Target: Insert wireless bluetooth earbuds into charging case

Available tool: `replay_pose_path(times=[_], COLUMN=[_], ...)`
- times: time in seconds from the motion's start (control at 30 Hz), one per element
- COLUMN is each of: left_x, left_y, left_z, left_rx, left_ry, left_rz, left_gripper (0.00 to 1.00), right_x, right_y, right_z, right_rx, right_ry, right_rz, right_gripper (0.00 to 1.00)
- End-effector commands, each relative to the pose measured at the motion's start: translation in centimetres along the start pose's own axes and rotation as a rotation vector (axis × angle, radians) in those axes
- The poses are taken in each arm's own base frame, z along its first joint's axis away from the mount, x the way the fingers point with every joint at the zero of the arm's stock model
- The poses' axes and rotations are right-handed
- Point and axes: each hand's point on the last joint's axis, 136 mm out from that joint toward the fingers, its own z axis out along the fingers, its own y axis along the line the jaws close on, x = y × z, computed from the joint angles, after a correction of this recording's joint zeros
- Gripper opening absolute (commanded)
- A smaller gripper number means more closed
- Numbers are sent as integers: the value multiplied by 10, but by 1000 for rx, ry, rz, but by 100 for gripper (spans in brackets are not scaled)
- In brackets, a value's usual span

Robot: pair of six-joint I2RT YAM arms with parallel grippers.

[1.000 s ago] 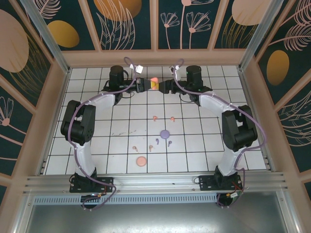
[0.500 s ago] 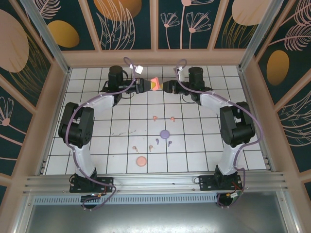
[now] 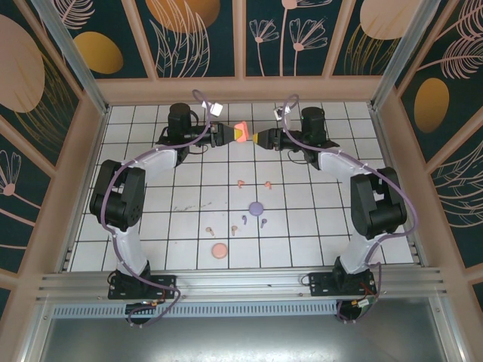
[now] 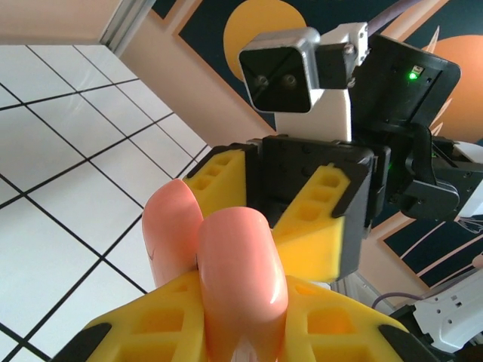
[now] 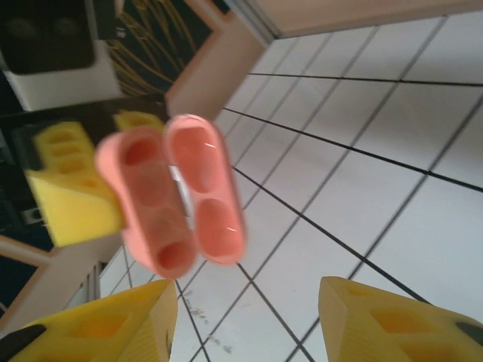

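Observation:
A salmon-orange charging case (image 3: 241, 133) hangs over the far middle of the table, with my left gripper (image 3: 234, 134) shut on it. The lid stands open. In the right wrist view the case (image 5: 173, 192) shows two empty sockets and an empty lid. My right gripper (image 3: 259, 138) faces it from the right, a short gap away, open with nothing between its jaws (image 5: 249, 320). In the left wrist view the case (image 4: 226, 264) rises from my left gripper (image 4: 241, 335). Small stemmed earbuds lie mid-table: a salmon-orange pair (image 3: 240, 182), a purple pair (image 3: 244, 219) and a pink pair (image 3: 210, 230).
A shut purple case (image 3: 256, 207) lies among the earbuds. A shut pink case (image 3: 219, 251) lies nearer the front edge. Wooden walls and metal posts close in the white tiled table (image 3: 324, 219) on three sides.
My right gripper was up against the case a second ago; it has since drawn back to the right and stands clear of it. The left gripper still holds the case.

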Motion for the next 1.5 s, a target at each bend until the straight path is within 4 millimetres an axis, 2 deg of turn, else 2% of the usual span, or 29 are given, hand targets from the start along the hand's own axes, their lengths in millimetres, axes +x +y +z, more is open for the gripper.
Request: replay_pose_path(times=[0.0,0.23,0.6,1.2,1.3,1.47], left_x=[-10,-14,-17,-17,-16,-15], left_y=[-25,-32,-41,-43,-42,-39], left_z=[-2,-2,1,5,6,7], left_rx=[64,85,98,103,101,95], left_ry=[-18,-31,-39,-45,-44,-44], left_rz=[63,73,90,92,89,86], left_gripper=[0,0,0,0,0,0], right_x=[-20,-29,-25,-20,-19,-19], right_y=[28,27,18,24,26,30], right_z=[-5,0,7,18,19,19], right_rx=[-112,-144,-147,-206,-220,-236], right_ry=[-33,-58,-54,-39,-36,-35], right_rz=[-45,-16,22,49,51,49], right_gripper=[52,48,45,36,29,11])
